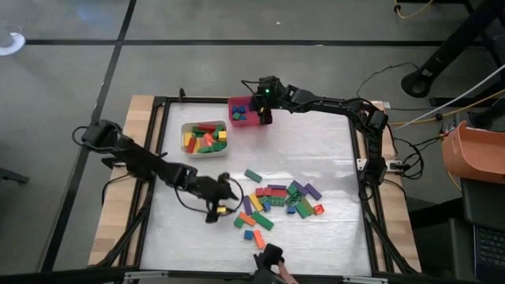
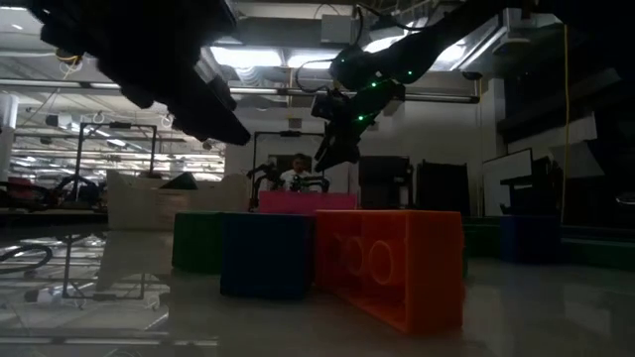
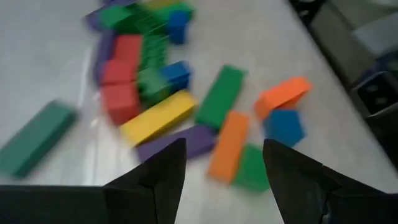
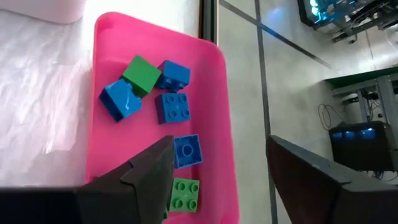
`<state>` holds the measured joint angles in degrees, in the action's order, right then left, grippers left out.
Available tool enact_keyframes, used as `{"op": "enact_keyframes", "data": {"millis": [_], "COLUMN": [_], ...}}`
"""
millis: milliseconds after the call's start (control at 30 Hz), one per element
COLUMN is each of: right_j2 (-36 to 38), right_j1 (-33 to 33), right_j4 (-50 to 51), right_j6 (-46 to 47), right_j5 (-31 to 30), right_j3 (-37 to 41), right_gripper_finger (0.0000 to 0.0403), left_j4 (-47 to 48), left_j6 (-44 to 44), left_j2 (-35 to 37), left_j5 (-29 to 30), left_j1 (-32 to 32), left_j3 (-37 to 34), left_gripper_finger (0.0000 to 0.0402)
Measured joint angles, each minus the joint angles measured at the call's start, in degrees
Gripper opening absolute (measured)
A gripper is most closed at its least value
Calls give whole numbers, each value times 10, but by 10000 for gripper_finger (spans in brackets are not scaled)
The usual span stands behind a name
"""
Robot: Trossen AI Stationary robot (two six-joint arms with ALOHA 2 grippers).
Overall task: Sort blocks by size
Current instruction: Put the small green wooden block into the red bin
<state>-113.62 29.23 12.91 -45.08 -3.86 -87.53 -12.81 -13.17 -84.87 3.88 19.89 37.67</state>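
A grey floor [image 1: 237, 24] crossed by dark lines surrounds the wooden-edged table [image 1: 142, 106]. An orange bin [image 1: 473, 154] stands off to one side, with cables [image 1: 418, 114] trailing nearby. Beyond the table, ceiling lights [image 2: 268, 55] glow over a dim workshop where a person [image 2: 295, 171] sits.

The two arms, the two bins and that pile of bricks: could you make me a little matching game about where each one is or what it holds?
Things:
1. pink bin
2. white bin
3. left gripper
4. right gripper

Descriptions:
A. open, at the left edge of the loose blocks
B. holds long bars in red, green and yellow
C. open, above the pink bin's right edge
D. holds short square bricks, blue and green

Pairs: 1-D, 2-B, 3-A, 4-C
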Motion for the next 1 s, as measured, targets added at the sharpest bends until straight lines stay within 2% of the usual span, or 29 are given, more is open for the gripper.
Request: {"op": "enact_keyframes", "data": {"millis": [333,467,633,767,1000], "right_j2": [9,37,83,115,149], "right_j1": [0,0,-5,-24,-101], "right_j4": [80,125,176,207,235], "right_j6": [0,0,28,35,35], "right_j5": [19,21,55,77,80], "right_j3": [0,0,0,-1,-1], "right_gripper_finger": [253,253,253,253,253], "left_j4": [-103,-127,-141,-141,-146], "left_j6": [14,19,45,47,53], "left_j2": [-86,-118,-148,-160,-171], "left_j5": [-3,-3,-3,-3,-3], "left_j1": [54,61,61,61,61], "left_j3": [0,0,0,0,0], "left_gripper_finger": [200,200,200,200,200]}}
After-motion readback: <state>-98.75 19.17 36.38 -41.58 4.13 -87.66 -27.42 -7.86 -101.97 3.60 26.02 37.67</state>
